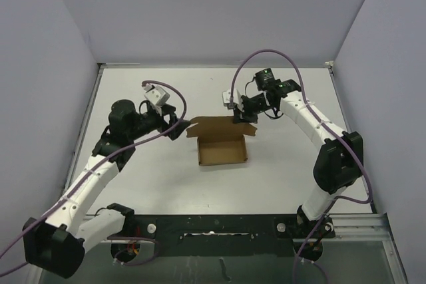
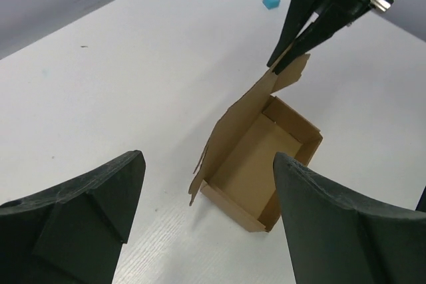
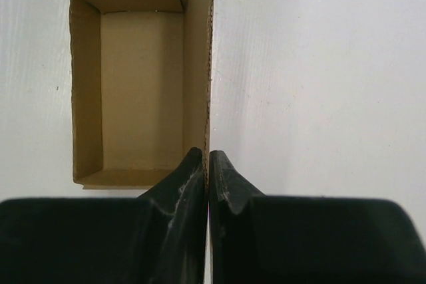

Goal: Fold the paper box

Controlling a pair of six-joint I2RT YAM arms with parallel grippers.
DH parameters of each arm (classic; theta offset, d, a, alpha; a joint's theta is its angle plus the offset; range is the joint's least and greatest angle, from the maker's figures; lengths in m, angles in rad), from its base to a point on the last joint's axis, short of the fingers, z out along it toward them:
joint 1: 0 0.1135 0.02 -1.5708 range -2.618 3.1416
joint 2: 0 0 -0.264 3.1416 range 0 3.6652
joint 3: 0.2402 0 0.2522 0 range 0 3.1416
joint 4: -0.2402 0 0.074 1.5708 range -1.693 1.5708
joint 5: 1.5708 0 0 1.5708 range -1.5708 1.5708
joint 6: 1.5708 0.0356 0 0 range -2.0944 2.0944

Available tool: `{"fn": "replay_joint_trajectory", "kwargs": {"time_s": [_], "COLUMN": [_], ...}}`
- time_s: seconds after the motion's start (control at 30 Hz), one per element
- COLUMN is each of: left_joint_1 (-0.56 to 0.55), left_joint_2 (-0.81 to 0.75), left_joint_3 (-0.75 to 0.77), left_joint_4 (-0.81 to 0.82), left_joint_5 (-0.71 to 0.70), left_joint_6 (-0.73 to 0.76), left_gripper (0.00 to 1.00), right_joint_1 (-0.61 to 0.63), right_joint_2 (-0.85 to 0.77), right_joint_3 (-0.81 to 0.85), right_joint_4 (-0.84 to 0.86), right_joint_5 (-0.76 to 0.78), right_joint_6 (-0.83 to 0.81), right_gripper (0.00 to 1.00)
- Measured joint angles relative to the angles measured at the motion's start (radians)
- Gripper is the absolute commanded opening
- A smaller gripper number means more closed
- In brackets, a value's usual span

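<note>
Right hand (image 3: 208, 159) pinches the lid flap (image 3: 198, 64); left hand (image 1: 178, 126) gapes empty beside it. White worktop (image 1: 286, 177). Centre: paper box (image 1: 223, 152), tray formed, lid flap raised. Lid-closing step, likely; next, swing it over, tuck. Apart: blue cube (image 2: 270, 0).

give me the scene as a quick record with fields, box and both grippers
box: brown carton, open tray on the table, empty
flap: long side flap raised, along the far side
left gripper: open, left of the box, holding nothing
right gripper: shut on the flap's edge
other: blue cube on the table, apart from the box
</note>
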State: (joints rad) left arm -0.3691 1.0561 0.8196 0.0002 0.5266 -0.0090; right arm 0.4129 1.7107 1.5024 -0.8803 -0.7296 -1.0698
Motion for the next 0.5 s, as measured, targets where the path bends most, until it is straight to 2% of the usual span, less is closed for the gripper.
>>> {"fn": "replay_joint_trajectory", "kwargs": {"time_s": [0.3,0.5], "left_joint_1": [0.077,0.077], "left_joint_2": [-0.280,-0.361], "left_joint_3": [-0.114,-0.152], "left_joint_4": [-0.109,-0.243], "left_joint_5": [-0.071,-0.131], "left_joint_6": [-0.212,-0.331], "left_gripper": [0.74,0.71], "right_joint_1": [-0.013,-0.013], "right_joint_2": [-0.010,-0.010], "right_joint_3": [0.002,0.014], "right_joint_4": [-0.053,-0.074], "right_joint_5": [-0.041,-0.051], "right_joint_6": [-0.008,-0.015], "right_gripper": [0.00,0.00]}}
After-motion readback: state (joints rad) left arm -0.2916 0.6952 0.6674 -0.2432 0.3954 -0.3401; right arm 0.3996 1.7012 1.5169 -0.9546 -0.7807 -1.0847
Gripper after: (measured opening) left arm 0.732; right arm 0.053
